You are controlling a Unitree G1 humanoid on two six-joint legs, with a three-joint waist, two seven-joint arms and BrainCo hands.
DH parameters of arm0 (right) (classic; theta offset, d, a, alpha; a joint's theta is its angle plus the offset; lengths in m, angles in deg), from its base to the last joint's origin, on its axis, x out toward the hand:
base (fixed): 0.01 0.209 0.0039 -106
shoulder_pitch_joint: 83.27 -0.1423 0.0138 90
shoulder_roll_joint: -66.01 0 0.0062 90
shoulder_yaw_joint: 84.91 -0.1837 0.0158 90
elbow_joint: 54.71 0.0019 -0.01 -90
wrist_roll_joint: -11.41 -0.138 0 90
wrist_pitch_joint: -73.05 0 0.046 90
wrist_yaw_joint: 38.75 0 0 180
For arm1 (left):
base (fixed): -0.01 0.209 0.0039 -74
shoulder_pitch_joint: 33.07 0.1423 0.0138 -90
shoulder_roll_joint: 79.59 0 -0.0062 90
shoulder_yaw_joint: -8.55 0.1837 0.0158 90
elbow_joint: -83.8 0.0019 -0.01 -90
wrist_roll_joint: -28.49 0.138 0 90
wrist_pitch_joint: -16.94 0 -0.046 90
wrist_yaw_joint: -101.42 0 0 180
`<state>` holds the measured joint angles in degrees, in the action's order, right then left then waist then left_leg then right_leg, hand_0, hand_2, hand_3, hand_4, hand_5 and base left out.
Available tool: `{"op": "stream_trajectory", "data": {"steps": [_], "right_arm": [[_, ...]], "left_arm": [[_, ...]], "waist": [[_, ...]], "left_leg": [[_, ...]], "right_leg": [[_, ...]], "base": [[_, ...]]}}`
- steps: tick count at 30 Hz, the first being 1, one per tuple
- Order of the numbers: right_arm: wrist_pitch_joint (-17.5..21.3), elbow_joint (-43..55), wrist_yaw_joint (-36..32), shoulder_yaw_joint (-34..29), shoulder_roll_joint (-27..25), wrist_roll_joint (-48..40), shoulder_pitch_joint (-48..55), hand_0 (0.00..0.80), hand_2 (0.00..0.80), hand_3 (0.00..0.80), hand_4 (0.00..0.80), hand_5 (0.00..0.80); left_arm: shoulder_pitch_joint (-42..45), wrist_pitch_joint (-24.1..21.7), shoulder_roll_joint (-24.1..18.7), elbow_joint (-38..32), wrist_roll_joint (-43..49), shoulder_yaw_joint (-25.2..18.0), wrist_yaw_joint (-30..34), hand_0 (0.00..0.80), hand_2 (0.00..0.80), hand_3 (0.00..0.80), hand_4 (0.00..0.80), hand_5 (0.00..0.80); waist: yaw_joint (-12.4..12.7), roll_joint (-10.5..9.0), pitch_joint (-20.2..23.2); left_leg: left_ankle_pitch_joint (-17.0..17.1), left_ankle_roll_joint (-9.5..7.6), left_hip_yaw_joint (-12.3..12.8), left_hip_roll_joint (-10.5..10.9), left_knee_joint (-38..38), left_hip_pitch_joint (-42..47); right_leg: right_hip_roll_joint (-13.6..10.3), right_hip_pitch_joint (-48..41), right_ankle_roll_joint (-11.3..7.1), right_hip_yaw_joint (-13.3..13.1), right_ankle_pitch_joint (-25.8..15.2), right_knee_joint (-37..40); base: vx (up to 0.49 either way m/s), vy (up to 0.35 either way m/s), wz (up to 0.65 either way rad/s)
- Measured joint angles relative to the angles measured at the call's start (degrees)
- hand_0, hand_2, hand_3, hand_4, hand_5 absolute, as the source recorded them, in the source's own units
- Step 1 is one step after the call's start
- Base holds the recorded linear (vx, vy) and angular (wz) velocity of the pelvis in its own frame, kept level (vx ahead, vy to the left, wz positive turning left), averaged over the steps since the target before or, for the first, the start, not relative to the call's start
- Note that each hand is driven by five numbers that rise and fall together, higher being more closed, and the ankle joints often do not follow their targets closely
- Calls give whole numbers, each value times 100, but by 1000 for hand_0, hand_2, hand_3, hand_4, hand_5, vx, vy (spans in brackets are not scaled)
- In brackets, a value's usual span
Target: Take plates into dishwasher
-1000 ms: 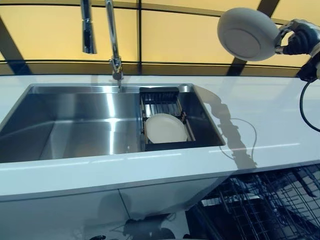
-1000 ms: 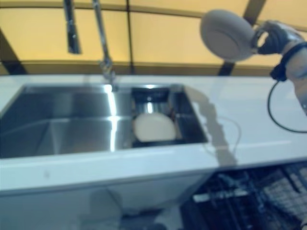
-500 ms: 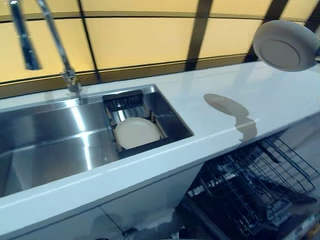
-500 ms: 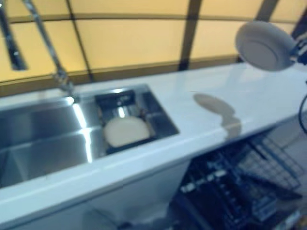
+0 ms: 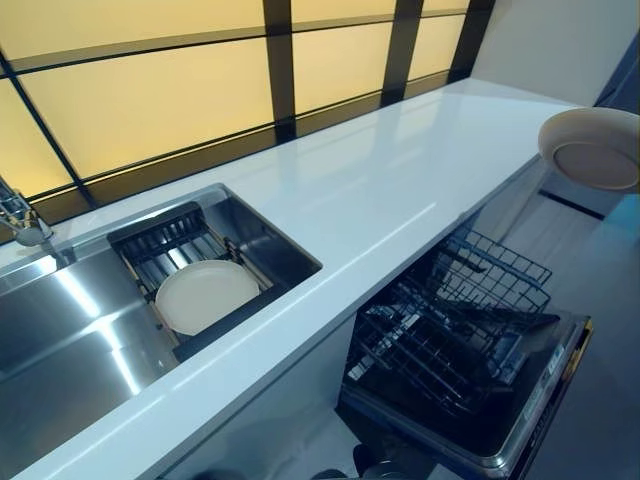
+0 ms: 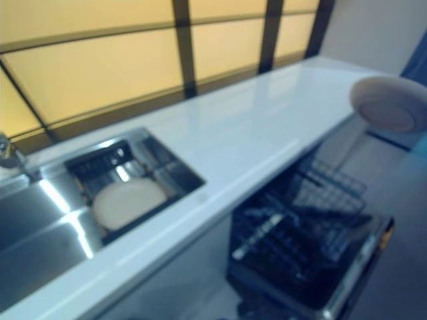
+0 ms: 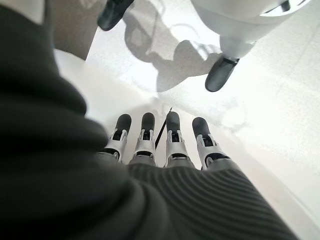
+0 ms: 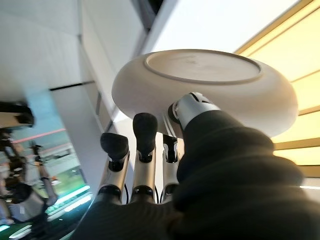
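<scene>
A white plate [image 5: 594, 149] hangs in the air at the far right, beyond the counter's end and above the open dishwasher [image 5: 470, 395]. In the right wrist view my right hand [image 8: 146, 159] pinches this plate [image 8: 205, 82] by its rim, thumb on one face and fingers on the other. A second white plate [image 5: 205, 295] lies flat on the dark rack [image 5: 160, 238] inside the steel sink [image 5: 60, 340]. My left hand [image 7: 160, 145] shows only in its own wrist view, fingers straight, holding nothing.
The white counter [image 5: 400, 180] runs from the sink to the far right, under yellow window panels. The dishwasher's lower wire rack [image 5: 450, 320] is pulled out over its lowered door. A tap base [image 5: 20, 218] stands at the far left.
The camera has swung to the right, so sink and tap slid to the left. My right hand has carried the plate rightward and lower, off the counter and over the dishwasher side.
</scene>
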<state>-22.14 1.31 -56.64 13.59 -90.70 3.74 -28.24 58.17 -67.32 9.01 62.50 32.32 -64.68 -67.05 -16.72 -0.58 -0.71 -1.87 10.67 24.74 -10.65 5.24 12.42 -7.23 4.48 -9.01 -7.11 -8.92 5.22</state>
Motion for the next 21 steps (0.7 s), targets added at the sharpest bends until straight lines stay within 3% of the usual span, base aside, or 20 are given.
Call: {"op": "stream_trajectory", "data": {"steps": [8, 21], "right_arm": [[159, 11, -170, -580, -11, -4, 718, 800, 800, 800, 800, 800], [270, 18, -559, -674, 125, -25, 1070, 800, 800, 800, 800, 800]], "left_arm": [[-42, -7, 65, -4, 175, 0, 22, 0, 0, 0, 0, 0], [-122, 0, 94, -4, 218, 1, 96, 0, 0, 0, 0, 0]], "waist": [[-205, 37, -196], [-266, 34, -385]], "left_leg": [[-17, -2, 41, 6, 0, 10], [-24, -8, 43, 5, -1, -2]], "right_leg": [[11, 22, -6, -38, -5, -1], [11, 40, -8, -42, -6, -2]], "base": [[4, -9, -2], [0, 0, 0]]}}
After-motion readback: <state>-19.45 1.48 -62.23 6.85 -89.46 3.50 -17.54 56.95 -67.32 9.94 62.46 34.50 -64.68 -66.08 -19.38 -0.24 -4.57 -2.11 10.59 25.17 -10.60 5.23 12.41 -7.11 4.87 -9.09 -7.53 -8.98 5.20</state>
